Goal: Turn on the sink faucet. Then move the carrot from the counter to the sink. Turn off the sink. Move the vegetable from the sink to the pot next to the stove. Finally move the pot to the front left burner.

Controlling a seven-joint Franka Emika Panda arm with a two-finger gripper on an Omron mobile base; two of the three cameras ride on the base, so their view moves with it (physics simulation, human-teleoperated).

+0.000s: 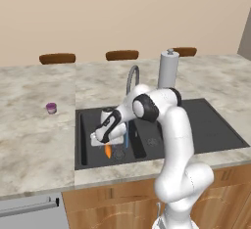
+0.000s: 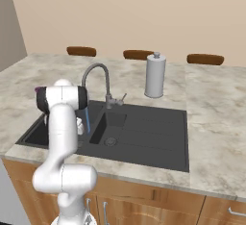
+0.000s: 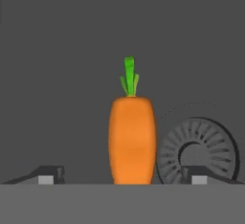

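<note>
The faucet [image 1: 132, 79] [image 2: 96, 75] arches over the dark sink [image 1: 86, 140] [image 2: 144, 137], and a thin blue stream of water [image 1: 126, 140] [image 2: 87, 120] runs from its spout. My gripper [image 1: 103, 141] [image 3: 123, 177] hangs low in the large left basin, open, its fingertips [image 3: 48, 175] spread wide. The orange carrot [image 1: 107, 150] [image 3: 131, 139] sits just under the hand between the fingers, touched by neither, green tuft pointing away. The round drain [image 3: 196, 151] [image 1: 117, 153] lies right beside it. The stove and pot are out of view.
A small purple cup [image 1: 51, 107] stands on the marbled counter [image 1: 34, 140] left of the sink. A white paper-towel roll [image 1: 167, 69] [image 2: 154, 75] stands behind the sink. The smaller basin has its own drain [image 2: 111, 142]. Chair backs line the counter's far edge.
</note>
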